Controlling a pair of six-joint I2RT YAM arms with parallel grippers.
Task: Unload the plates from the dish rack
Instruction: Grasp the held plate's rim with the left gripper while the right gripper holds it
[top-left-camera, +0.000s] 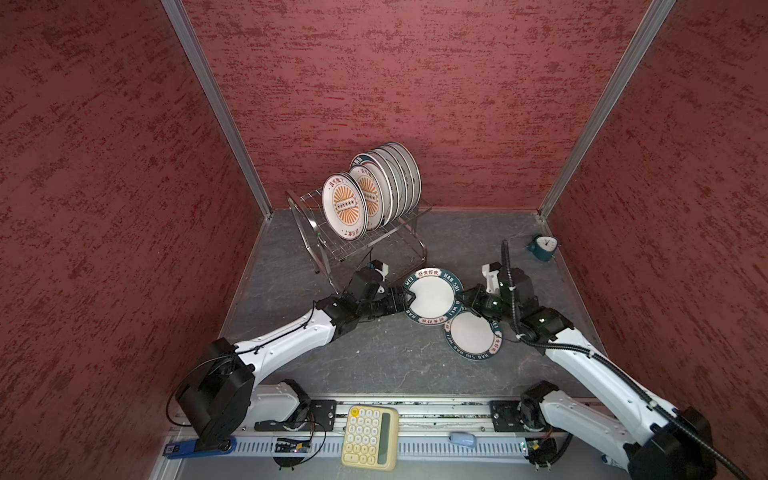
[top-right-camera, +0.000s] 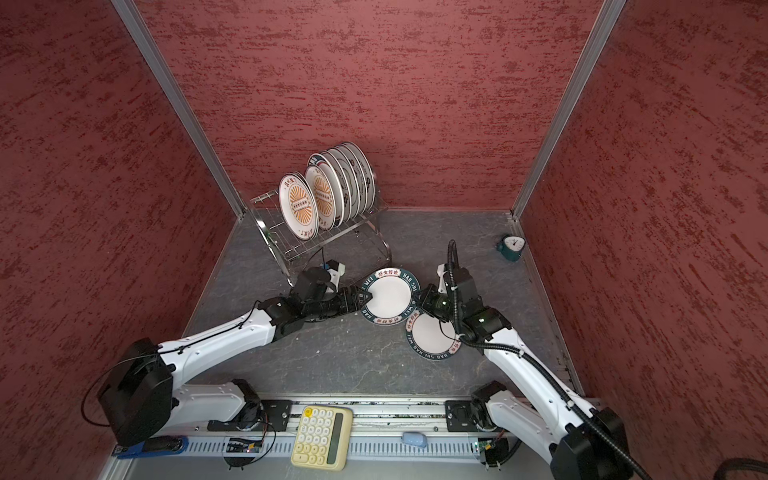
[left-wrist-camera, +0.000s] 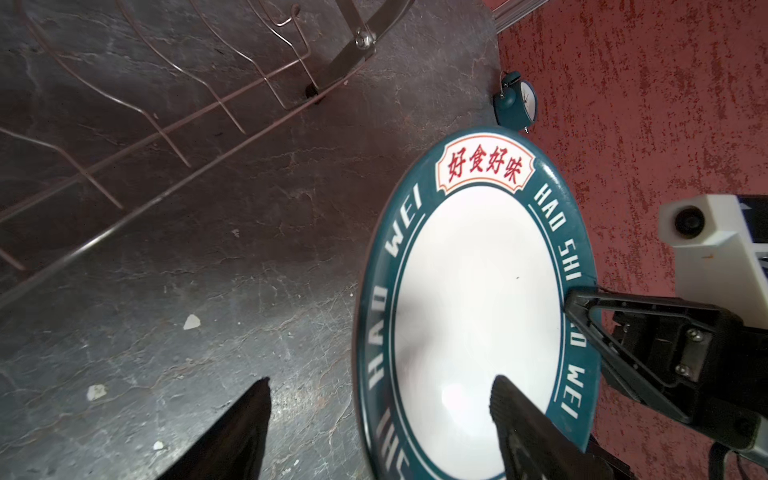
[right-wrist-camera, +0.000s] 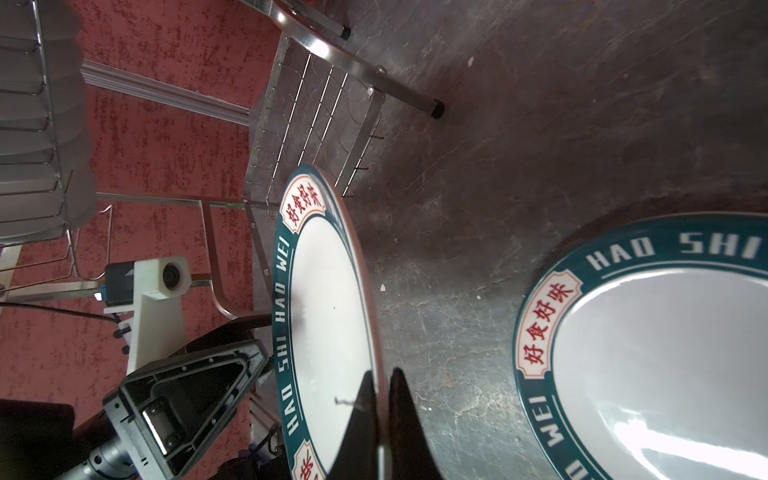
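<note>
held plate (right-wrist-camera: 328, 299), flat plate (right-wrist-camera: 665, 353): cut off by edge | rear rack plates (top-left-camera: 405, 178): faces hidden

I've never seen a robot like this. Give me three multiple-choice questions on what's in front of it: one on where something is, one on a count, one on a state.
1. Where does the teal alarm clock stand?
A. Beside the calculator
B. Between the two arms
C. In the table's far right corner

2. How many plates are out of the dish rack?
A. One
B. Two
C. Four

3. What are the right arm's jaws doing?
A. Shut on a plate's rim
B. Wide open above the clock
C. Shut on the calculator

Answers
1 C: in both top views the clock sits at the back by the right wall.
2 B: the flat plate lies on the table, and the held plate hangs between the arms.
3 A: the right wrist view shows them pinching the held plate's edge.
</note>
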